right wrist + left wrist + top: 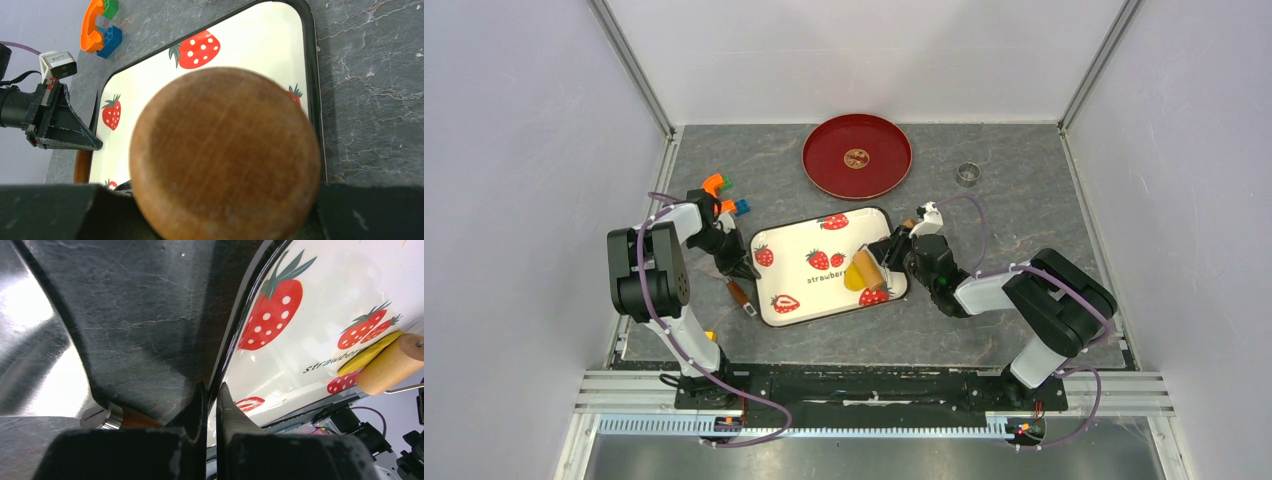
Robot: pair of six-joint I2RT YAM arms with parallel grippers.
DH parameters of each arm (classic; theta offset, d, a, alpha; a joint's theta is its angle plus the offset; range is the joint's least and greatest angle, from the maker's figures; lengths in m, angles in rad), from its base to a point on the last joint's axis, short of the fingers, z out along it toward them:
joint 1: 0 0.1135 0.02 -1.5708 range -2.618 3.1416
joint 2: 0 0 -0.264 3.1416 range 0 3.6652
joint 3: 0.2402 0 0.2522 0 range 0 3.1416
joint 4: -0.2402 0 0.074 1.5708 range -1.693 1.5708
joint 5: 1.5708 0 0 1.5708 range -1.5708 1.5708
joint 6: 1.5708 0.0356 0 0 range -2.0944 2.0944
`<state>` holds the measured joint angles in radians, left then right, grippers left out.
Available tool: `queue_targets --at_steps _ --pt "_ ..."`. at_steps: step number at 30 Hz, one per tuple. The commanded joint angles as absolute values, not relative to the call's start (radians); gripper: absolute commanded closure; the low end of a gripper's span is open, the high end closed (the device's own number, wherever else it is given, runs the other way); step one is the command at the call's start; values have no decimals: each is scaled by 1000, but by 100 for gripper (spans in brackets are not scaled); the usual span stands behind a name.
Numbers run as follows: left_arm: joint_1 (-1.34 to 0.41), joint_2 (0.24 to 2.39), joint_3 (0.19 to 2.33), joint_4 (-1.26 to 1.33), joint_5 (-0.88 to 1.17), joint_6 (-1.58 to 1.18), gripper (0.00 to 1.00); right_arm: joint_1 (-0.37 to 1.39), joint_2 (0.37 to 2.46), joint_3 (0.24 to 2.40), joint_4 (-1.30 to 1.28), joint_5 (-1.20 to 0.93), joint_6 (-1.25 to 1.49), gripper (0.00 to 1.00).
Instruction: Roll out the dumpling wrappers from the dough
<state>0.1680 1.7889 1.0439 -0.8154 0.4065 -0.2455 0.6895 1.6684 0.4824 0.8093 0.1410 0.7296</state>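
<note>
1. Wrapper (367, 354): soft, light yellow dough, probably sticky and easy to tear. It is better pressed flat than pinched, and lifted by its edge.
2. It lies on the tray (790, 268) under the roller (865, 266), just ahead of the right claw (894, 250).
3. Right claw: part open, grasping the roller's handle.
4. Left claw (212, 402): clenched, seemingly on the tray rim, well apart from the wrapper. A brown-handled tool (107, 417) lies beside it on the counter (1024, 200).

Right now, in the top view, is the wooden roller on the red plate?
No, the wooden roller lies on the yellow dough in the strawberry tray, well short of the red plate.
</note>
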Motion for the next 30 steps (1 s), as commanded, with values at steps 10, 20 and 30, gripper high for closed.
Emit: queue_targets --at_steps 10,20,30 --pt "245 1809 1053 -812 131 -250 98 617 1778 373 183 378 506 100" --pt "245 1810 1053 -811 157 -246 98 620 1757 364 191 385 481 100" --pt "245 1813 1049 -811 181 -239 98 690 1783 383 167 468 459 100"
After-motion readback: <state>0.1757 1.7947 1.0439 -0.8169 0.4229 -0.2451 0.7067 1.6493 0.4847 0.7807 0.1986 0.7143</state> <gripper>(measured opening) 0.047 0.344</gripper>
